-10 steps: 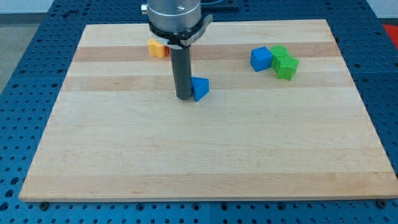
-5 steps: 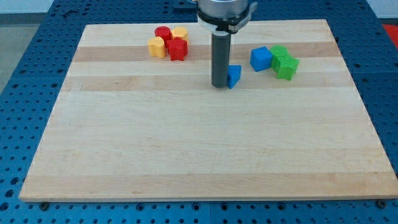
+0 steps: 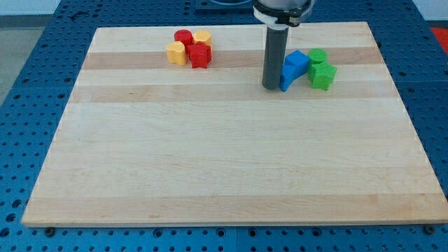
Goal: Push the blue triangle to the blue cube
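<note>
The blue triangle sits at the upper right of the wooden board, touching the lower left side of the blue cube. My rod comes down from the view's top, and my tip rests on the board right against the triangle's left side. The rod hides part of the triangle's left edge.
Two green blocks stand just right of the blue cube, touching it. A cluster of red and yellow blocks lies at the upper left. Blue perforated table surrounds the board.
My tip has moved right and slightly up, pushing the blue triangle from the board's upper middle into contact with the blue cube. The red and yellow cluster has come out from behind the arm.
</note>
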`<state>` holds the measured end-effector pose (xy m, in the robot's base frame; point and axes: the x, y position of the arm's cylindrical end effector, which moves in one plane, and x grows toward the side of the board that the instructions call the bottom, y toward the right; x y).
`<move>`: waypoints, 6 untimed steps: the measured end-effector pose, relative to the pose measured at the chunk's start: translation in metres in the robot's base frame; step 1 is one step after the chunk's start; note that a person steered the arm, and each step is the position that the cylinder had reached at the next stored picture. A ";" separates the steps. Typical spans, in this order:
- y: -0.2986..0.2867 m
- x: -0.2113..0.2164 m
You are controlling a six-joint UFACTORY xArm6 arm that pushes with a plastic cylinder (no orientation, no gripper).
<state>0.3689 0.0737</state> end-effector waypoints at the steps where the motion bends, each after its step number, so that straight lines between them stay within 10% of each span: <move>1: 0.002 -0.003; 6: 0.024 0.033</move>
